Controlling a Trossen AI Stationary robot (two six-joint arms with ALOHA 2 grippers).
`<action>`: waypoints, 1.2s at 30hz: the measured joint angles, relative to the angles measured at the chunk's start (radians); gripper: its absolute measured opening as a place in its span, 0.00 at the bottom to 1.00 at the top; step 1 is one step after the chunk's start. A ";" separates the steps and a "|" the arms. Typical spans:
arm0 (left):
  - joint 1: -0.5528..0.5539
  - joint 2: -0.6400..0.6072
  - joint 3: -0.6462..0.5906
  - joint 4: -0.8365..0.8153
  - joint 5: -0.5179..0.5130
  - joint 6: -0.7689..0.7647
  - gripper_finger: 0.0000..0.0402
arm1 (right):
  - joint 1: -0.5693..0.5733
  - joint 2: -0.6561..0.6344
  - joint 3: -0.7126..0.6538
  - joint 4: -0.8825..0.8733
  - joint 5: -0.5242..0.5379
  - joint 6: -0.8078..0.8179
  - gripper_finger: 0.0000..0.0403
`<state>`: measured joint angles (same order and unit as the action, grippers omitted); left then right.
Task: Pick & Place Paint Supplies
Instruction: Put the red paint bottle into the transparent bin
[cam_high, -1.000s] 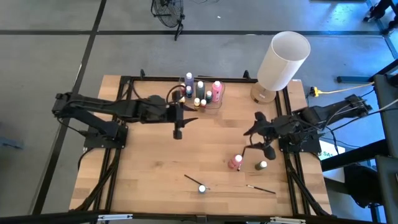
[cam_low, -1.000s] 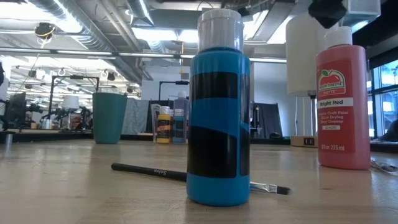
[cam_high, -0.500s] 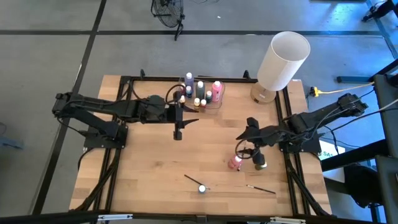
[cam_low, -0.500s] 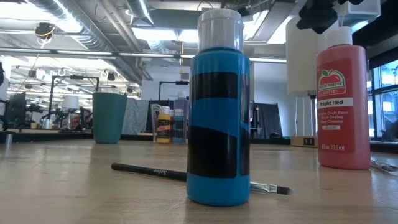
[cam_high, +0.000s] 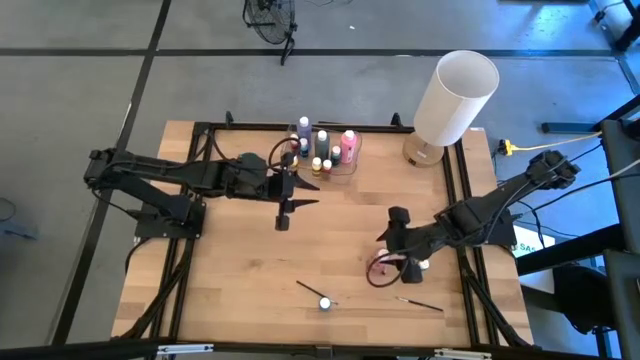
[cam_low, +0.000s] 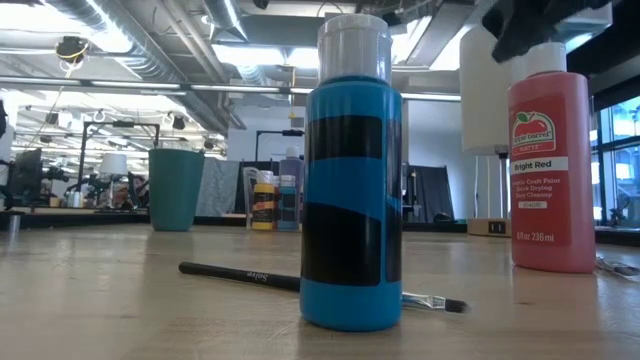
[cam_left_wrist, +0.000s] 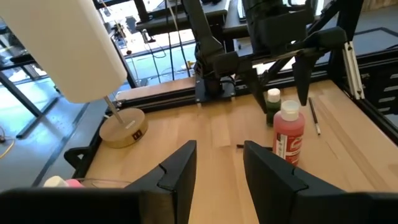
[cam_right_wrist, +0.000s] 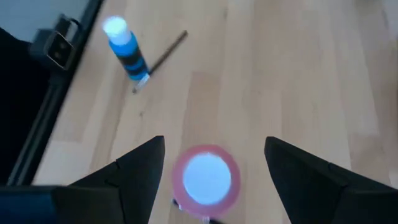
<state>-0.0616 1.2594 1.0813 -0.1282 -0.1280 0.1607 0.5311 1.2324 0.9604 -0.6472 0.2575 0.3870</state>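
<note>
One red bottle (cam_right_wrist: 206, 176) btwn wide-apart fingers of right pincer (cam_right_wrist: 208, 168).

From above, the right pincer (cam_high: 385, 262) covers most of the red bottle (cam_high: 379, 266), so only a sliver of pink shows under the arm. The green bottle (cam_high: 421, 266) beside it is mostly hidden too, with just its pale cap peeking out. In the low view the red bottle's cap is cut off by the dark pincer above it, and the blue bottle (cam_low: 351, 180) blocks the middle of the paintbrush (cam_low: 240, 276) lying behind it. The bottles in the clear container (cam_high: 337, 160) are small, but there are about eight. The right wrist view is blurred, so the red bottle's label cannot be read there.
</note>
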 joint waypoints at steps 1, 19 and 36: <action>-0.002 0.000 0.000 0.000 0.000 0.003 0.32 | -0.001 0.000 0.000 -0.010 0.002 0.019 0.70; -0.003 0.000 0.000 -0.004 0.000 0.009 0.32 | -0.001 0.000 0.000 0.003 0.002 0.050 0.70; -0.002 0.000 0.000 -0.004 -0.008 0.018 0.32 | -0.001 0.000 0.000 0.068 -0.059 0.024 0.70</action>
<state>-0.0631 1.2591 1.0813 -0.1318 -0.1356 0.1787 0.5298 1.2324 0.9604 -0.5793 0.1986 0.4114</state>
